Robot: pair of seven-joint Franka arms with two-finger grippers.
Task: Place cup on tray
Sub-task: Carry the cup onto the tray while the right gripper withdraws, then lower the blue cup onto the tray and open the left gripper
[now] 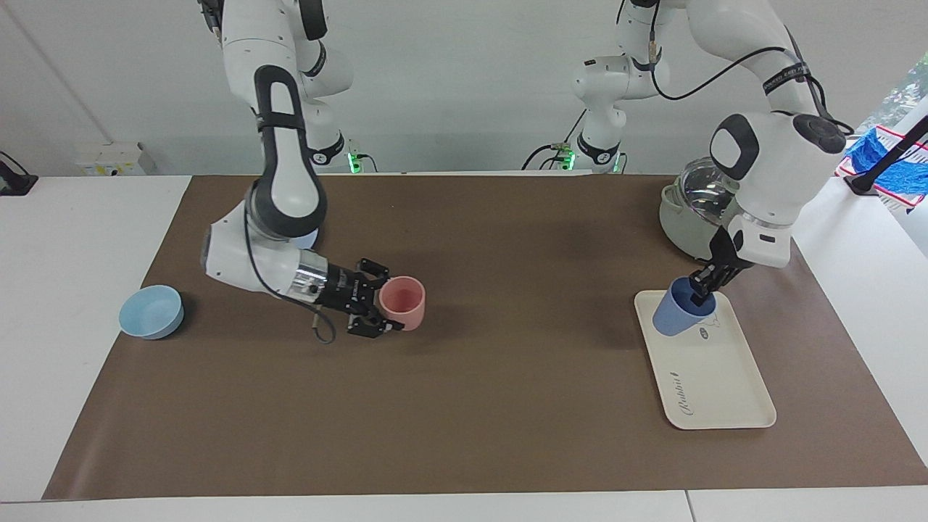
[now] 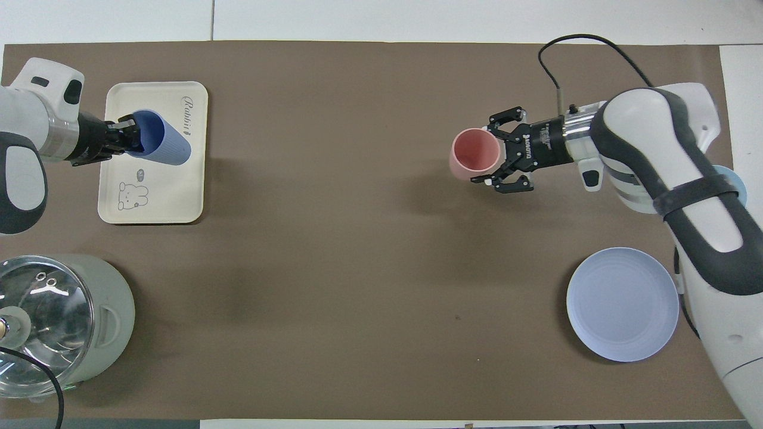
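The periwinkle-blue cup (image 1: 676, 316) (image 2: 166, 143) hangs tilted, its base low over the middle of the cream tray (image 1: 714, 384) (image 2: 154, 202). I cannot tell whether the cup touches the tray. My left gripper (image 1: 702, 289) (image 2: 127, 137) is shut on the cup's rim, with one finger inside. My right gripper (image 1: 378, 305) (image 2: 498, 161) is shut on the rim of a pink cup (image 1: 404, 302) (image 2: 474, 156), upright and held above the mat, toward the right arm's end of the table.
A grey-green pot with a glass lid (image 1: 685, 212) (image 2: 65, 316) stands nearer to the robots than the tray. A round blue plate (image 2: 622, 304) and a light-blue bowl (image 1: 151, 311) lie at the right arm's end. A brown mat (image 1: 507, 406) covers the table.
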